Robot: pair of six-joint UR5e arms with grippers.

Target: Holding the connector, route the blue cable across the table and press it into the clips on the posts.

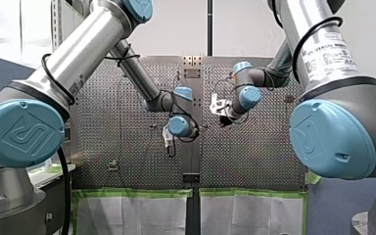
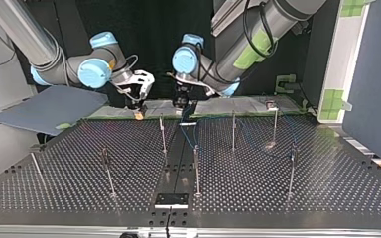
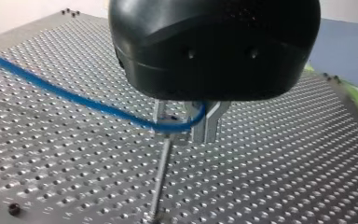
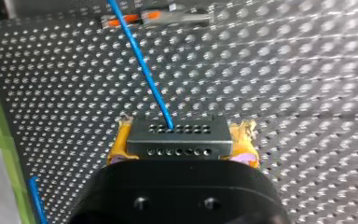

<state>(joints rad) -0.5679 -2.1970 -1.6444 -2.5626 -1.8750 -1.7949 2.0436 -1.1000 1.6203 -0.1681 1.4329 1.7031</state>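
Observation:
In the right wrist view my right gripper [image 4: 182, 145] is shut on a grey connector block [image 4: 177, 133], its yellow pads [image 4: 117, 144] at either side. The blue cable [image 4: 140, 58] leaves the connector and runs out over the perforated table. My left gripper [image 3: 185, 130], black with metal fingers [image 3: 209, 127], is shut on the blue cable [image 3: 74, 95], just above a thin post [image 3: 161, 172]. In the top view my right gripper [image 2: 138, 108] and my left gripper [image 2: 181, 101] hang side by side near the table's far edge, with cable [image 2: 191, 131] drooping below my left one.
Several thin posts stand on the board, among them post [image 2: 162, 134], post [image 2: 233, 130] and post [image 2: 196, 171]. A black plate [image 2: 171, 200] lies at the near edge in the top view. A grey fixture with orange tabs [image 4: 154, 18] sits ahead of my right gripper.

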